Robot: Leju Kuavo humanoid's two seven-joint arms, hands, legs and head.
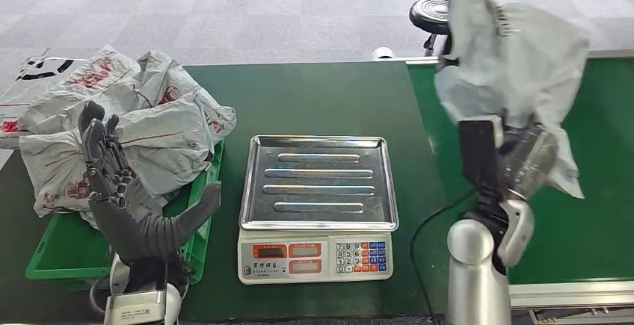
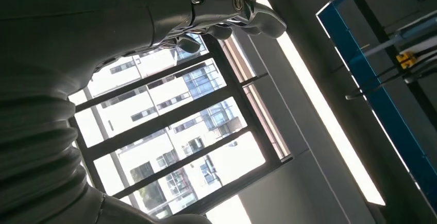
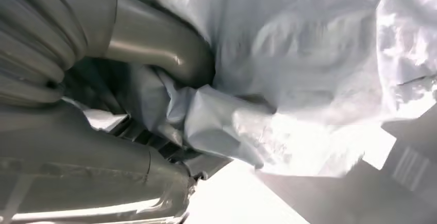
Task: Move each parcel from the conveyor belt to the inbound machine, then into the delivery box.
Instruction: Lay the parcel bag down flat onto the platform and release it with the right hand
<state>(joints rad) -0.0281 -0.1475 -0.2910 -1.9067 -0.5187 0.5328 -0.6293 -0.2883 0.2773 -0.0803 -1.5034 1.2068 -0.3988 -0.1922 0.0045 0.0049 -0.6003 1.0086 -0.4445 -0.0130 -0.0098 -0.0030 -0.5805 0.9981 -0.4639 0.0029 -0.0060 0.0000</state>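
My right hand (image 1: 523,157) grips a crumpled grey plastic parcel (image 1: 516,56) and holds it up above the green conveyor belt (image 1: 598,190); up close the thumb (image 3: 154,44) presses into the bag's folds (image 3: 288,80). The inbound machine, a scale with a bare steel tray (image 1: 320,183), stands at the table's middle. At the left, a green delivery box (image 1: 67,254) is heaped with several white and red parcels (image 1: 149,116). My left hand (image 1: 123,190) is raised over the box's near corner, palm up, fingers spread and holding nothing; its fingers (image 2: 232,7) point upward.
A dark green table (image 1: 314,101) carries the scale and the box. A black stool (image 1: 430,15) stands on the grey carpet behind the belt. A black cable (image 1: 422,228) runs beside the scale's right side.
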